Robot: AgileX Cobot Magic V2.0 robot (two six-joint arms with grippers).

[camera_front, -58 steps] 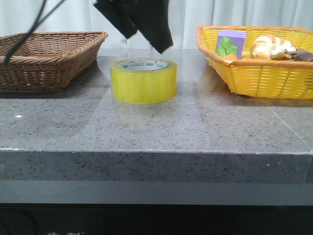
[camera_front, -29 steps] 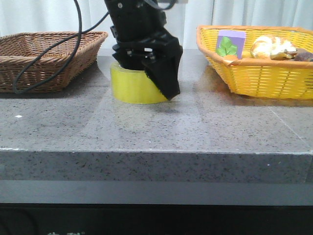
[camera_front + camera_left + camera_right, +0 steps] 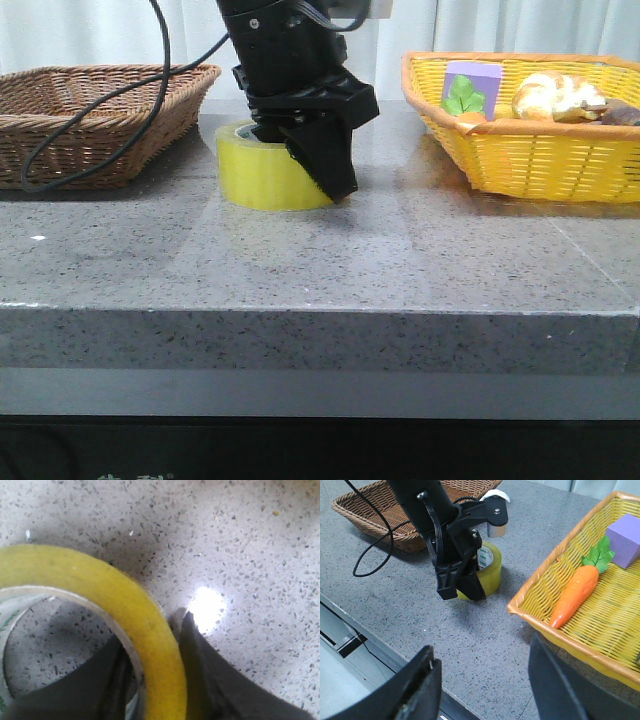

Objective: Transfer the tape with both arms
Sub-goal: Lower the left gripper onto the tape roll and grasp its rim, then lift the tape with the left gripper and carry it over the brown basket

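Note:
The yellow tape [image 3: 255, 170] stands flat on the grey stone table [image 3: 320, 260], between the two baskets. My left gripper [image 3: 318, 170] has come down over its right side. In the left wrist view the tape [image 3: 90, 577] has one black finger inside the white core and the other finger [image 3: 200, 655] against the outer wall, so the left gripper [image 3: 154, 630] is shut on the roll's wall. My right gripper [image 3: 482, 650] hangs open above the table's front edge, well away from the tape [image 3: 492, 572], with nothing between its fingers. It is out of the front view.
A brown wicker basket [image 3: 100, 110] sits at the back left, with the left arm's black cable [image 3: 90, 125] hanging in front of it. A yellow basket [image 3: 530, 150] at the back right holds a purple box [image 3: 625, 532], a carrot [image 3: 575, 592] and bread [image 3: 555, 95].
The left arm dropped from above the tape onto it, one finger going into the core. Since half a second ago the jaws closed on the wall and the roll slid slightly left.

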